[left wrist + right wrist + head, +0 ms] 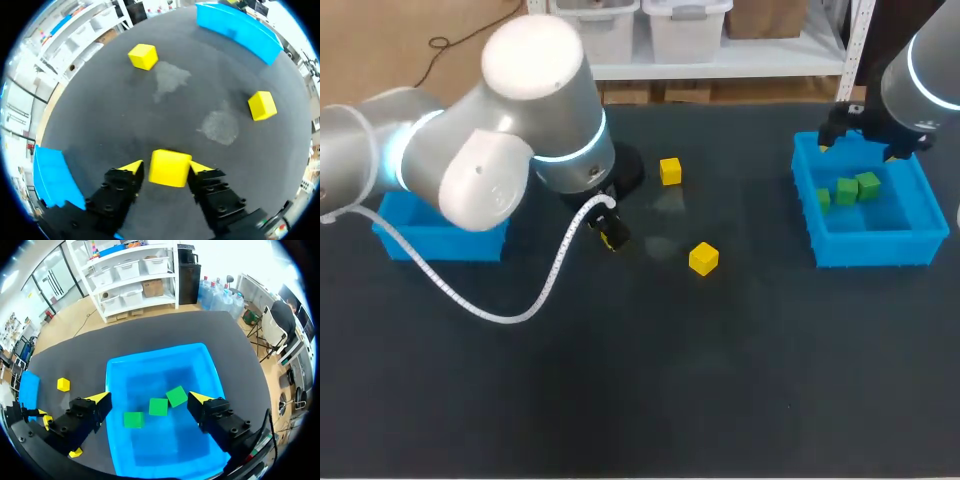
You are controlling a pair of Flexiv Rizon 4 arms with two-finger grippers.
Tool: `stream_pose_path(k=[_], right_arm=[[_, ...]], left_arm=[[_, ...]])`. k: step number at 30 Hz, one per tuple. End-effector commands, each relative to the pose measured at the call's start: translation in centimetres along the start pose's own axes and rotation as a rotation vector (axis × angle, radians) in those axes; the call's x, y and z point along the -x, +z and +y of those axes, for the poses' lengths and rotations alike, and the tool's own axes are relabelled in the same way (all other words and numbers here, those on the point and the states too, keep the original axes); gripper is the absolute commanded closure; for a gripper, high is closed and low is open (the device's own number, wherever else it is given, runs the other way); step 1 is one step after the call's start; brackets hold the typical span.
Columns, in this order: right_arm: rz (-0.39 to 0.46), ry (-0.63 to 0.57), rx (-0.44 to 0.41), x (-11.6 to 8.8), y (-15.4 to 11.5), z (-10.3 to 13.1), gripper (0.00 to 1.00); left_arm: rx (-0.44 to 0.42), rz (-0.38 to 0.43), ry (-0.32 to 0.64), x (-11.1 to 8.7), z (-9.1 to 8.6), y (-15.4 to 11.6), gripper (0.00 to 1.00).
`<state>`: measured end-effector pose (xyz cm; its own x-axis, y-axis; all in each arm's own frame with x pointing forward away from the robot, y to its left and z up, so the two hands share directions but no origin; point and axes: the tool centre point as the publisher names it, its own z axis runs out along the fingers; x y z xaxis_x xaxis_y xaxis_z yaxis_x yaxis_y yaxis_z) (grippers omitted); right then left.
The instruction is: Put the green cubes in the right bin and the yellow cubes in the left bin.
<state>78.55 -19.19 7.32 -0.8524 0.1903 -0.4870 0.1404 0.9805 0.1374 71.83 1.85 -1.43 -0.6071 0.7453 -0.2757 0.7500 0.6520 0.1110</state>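
The left gripper is closing its jaws around a yellow cube mid-table, the left bin waiting by the table's left edge, while the right gripper hangs wide-jawed above the right bin.

Yellow cube: blank faces, nothing to read.
Two more yellow cubes, centre of the head view: blank too, no marks to read.
Green cubes, right side of the head view: plain green, no legible lettering.
Right bin: plain blue wall, no readable label.
Left bin, left side of the head view: same story, nothing legible.
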Motion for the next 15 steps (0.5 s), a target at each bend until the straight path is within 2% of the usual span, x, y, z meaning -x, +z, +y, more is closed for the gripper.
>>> stream_pose_path(k=[1,4,7,12,15], right_arm=[[-0.009,0.001,-0.001,-0.2,-0.1,-0.1,0.00],[-0.009,0.001,-0.001,-0.2,-0.1,-0.1,0.00],[-0.009,0.001,-0.001,-0.2,-0.1,-0.1,0.00],[-0.009,0.001,-0.001,-0.2,-0.1,-0.1,0.00],[-0.009,0.001,-0.001,-0.2,-0.1,-0.1,0.00]], left_arm=[[0.033,-0.125,-0.031,-1.0,0.2,-0.8,1.00],[0.062,-0.193,-0.063,-0.8,1.0,-1.7,1.00],[0.120,-0.270,-0.101,-0.5,2.7,-3.8,1.00],[0.236,-0.424,-0.228,-0.5,7.8,-9.1,1.00],[0.316,-0.495,-0.316,-1.3,11.1,-12.1,1.00]])
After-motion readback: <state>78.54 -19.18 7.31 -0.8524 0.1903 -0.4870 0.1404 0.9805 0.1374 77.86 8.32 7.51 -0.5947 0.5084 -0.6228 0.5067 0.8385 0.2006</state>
